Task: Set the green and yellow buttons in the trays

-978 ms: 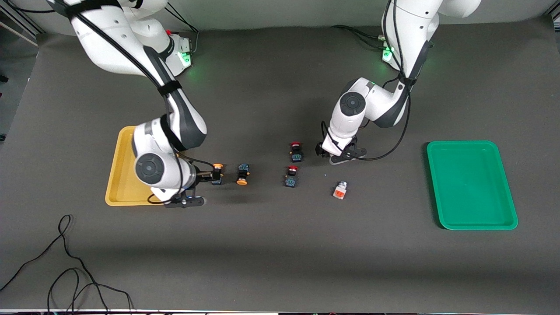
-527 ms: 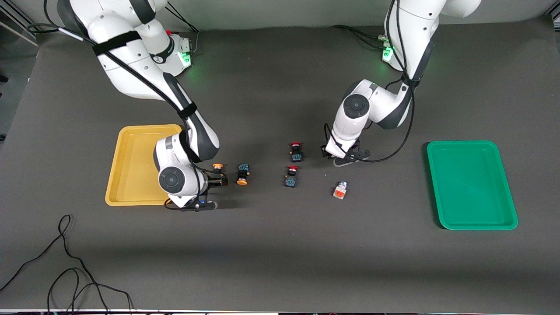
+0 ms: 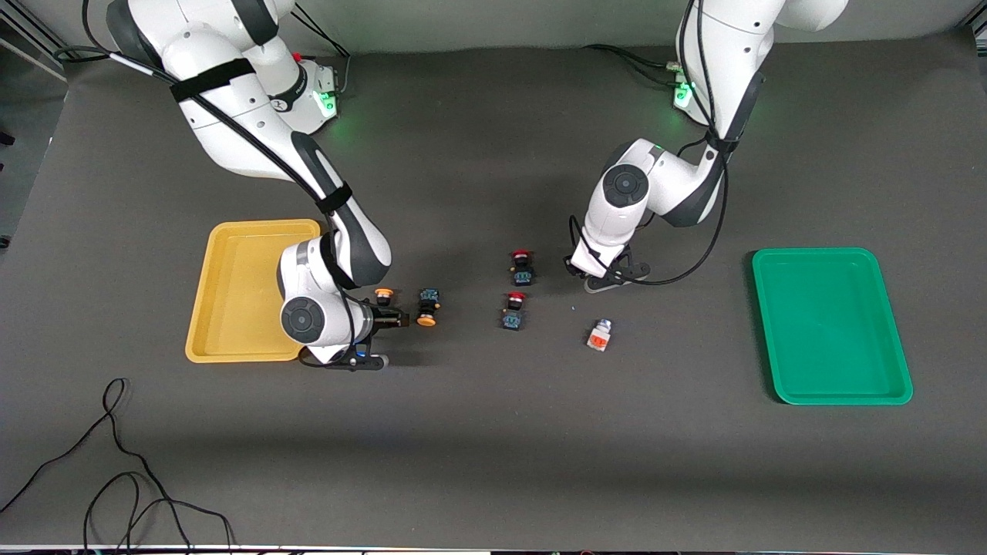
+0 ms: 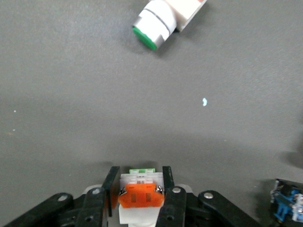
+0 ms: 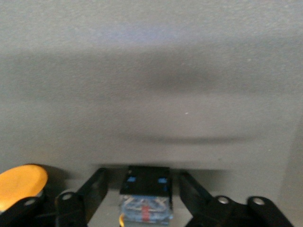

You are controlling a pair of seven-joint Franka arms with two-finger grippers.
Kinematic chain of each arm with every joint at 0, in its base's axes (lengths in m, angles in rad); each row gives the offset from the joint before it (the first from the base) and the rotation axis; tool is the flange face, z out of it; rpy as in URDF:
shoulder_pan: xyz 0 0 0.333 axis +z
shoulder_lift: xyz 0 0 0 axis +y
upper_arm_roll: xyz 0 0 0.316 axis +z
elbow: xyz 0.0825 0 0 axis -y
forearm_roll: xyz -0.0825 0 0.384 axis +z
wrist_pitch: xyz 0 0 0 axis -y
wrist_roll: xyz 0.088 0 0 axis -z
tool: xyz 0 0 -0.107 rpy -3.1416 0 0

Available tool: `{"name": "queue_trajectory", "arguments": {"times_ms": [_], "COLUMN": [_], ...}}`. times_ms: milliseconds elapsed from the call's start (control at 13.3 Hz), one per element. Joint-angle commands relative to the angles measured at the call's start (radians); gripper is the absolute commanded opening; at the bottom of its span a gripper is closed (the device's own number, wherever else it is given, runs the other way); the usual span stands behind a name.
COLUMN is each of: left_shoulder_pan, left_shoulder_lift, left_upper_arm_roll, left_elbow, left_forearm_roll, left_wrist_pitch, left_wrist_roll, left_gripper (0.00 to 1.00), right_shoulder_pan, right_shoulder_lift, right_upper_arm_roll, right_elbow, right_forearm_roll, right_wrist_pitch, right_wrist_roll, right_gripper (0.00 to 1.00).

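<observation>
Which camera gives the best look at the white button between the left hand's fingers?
The left wrist view: the white button, with its orange patch, sits pinched between the fingers of the left hand. In the front view that arm's wrist hides it, and the right wrist view doesn't show it at all.

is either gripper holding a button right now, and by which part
The left gripper holds a white-bodied button by the sides of its body. The right gripper straddles a dark-bodied button, jaws apart, nothing gripped.

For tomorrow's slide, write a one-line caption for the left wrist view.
Left gripper clamps a white-bodied green button; a second green button lies on the dark table.
</observation>
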Motion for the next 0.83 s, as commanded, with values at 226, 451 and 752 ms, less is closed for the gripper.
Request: {"name": "queue_trajectory", "arguments": {"times_ms": [226,451,752], "left_shoulder_pan": [0.032,0.097,0.382], "left_shoulder_lift": [-0.205,-0.269,-0.337], "left_upper_arm_roll": [0.009,0.017,0.015], "left_elbow": [0.202,0.342,0.367], "left_forearm_roll": [0.011,0.010,-0.006], "left_wrist_pitch": [-0.478,-0.729,-0.862], "left_wrist_roll": [0.015,0.189,0.702], "left_gripper": [0.00,0.00,0.00], "right_shoulder_pan": [0.039,0.030,0.030], "right_shoulder_lift": [-0.017,-0.086,-0.232], "right_upper_arm_roll": [-0.014,-0.020,-0.112], "right_elbow": [-0.036,-0.030,-0.030], "right_forearm_roll": [0.023,0.017,0.011], "right_wrist_pitch": [-0.029,-0.081,-0.222], "right_wrist_roll": [0.012,-0.002,-0.014], "right_gripper": [0.00,0.00,0.00]}}
